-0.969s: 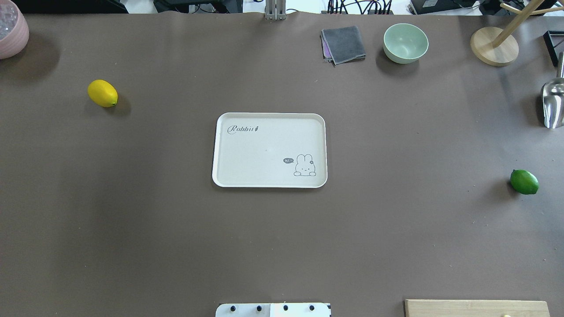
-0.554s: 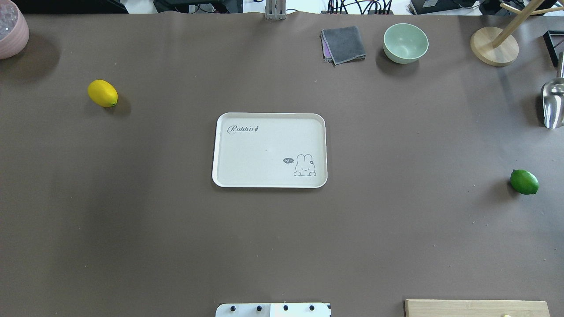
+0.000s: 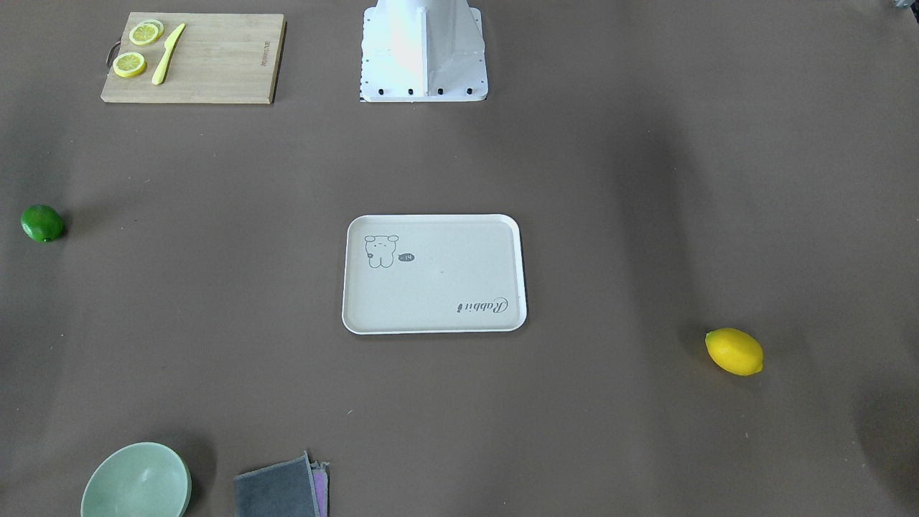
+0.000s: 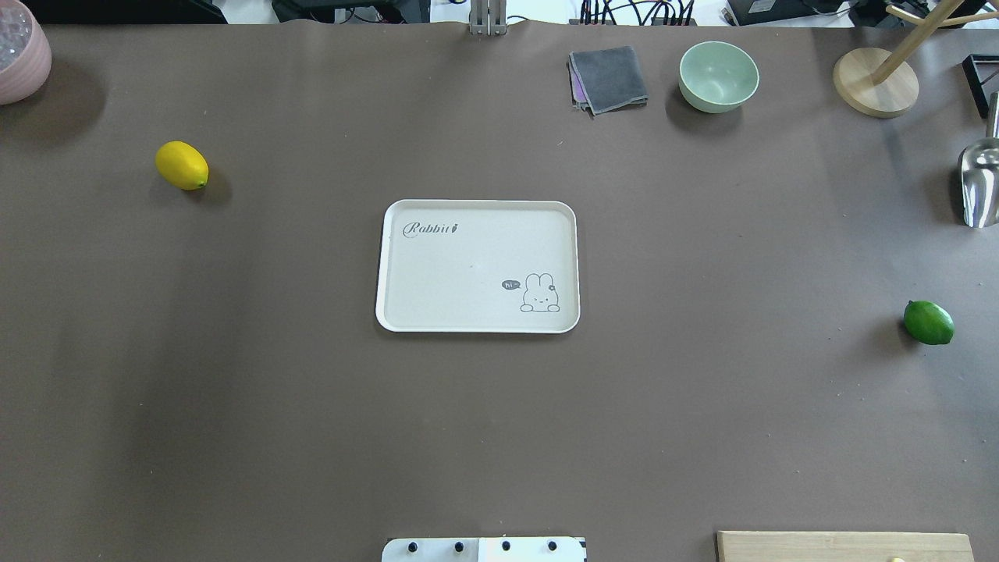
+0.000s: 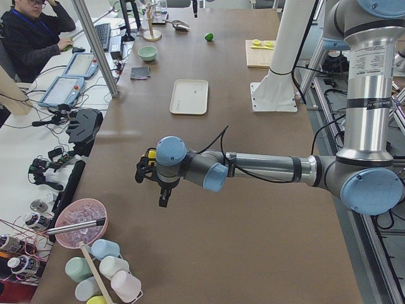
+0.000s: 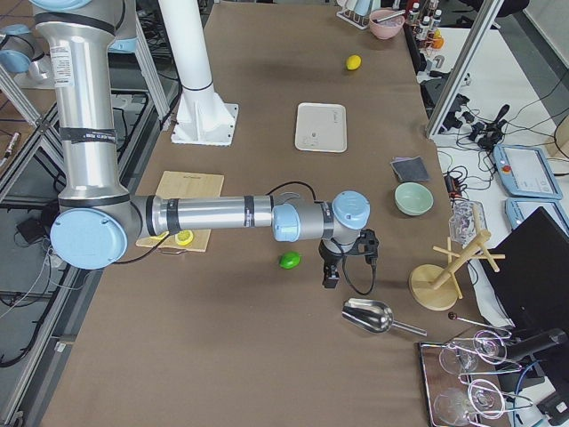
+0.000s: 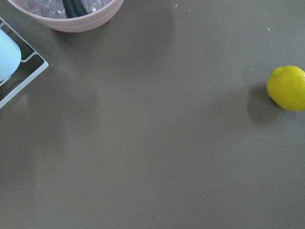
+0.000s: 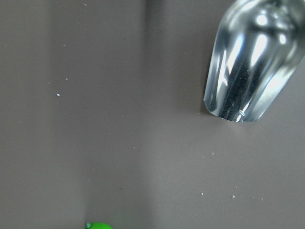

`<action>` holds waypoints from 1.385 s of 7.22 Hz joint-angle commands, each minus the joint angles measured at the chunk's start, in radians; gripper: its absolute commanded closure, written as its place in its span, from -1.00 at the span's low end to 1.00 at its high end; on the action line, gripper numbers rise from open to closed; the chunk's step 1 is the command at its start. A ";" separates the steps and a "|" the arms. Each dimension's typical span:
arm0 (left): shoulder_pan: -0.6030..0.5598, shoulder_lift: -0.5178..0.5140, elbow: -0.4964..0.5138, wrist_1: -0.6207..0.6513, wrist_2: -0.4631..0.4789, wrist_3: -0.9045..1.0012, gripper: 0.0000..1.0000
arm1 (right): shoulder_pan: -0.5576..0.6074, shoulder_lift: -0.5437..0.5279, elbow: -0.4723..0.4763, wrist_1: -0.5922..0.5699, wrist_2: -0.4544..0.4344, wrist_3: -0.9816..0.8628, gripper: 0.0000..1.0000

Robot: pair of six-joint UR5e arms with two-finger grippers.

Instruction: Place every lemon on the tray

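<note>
A: Set against the earlier overhead picture, nothing on the table has shifted. Both fruits and the tray lie where they lay.

B: The front-facing view shows the bright yellow oval lemon (image 3: 734, 352) well out on the robot's left of the flat cream-white rectangular tray (image 3: 434, 280). The glossy dark green lemon (image 3: 42, 222) lies far out on its right, and the tray is bare.

A: The overhead view agrees, with wide open mat between each fruit and the tray. The mint-green bowl (image 4: 718, 76) and folded grey cloth (image 4: 608, 78) sit at the far edge, clear of either path.

B: In the left side view the left gripper (image 5: 144, 174) hangs near the yellow lemon. In the right side view the right gripper (image 6: 360, 249) hangs between the green lemon and the shiny metal scoop (image 6: 369, 316). The fingers stand wide open on both.

A: The left wrist view has the yellow lemon at its right edge. The right wrist view has only a green sliver at the bottom, with the scoop close.

B: Both fruits look light, firm, smooth-skinned and likely to roll. They are best pinched across the narrow middle and released well inside the rim.
</note>
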 commanded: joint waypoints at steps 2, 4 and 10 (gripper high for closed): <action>0.154 -0.215 0.149 -0.056 0.006 -0.288 -0.98 | -0.075 0.030 -0.016 0.055 0.004 0.051 -1.00; 0.235 -0.321 0.219 -0.056 0.012 -0.385 -0.99 | -0.118 0.076 -0.054 0.055 0.004 0.085 -1.00; 0.355 -0.472 0.350 -0.040 0.087 -0.774 -0.98 | -0.144 0.142 -0.140 0.081 0.004 0.110 -1.00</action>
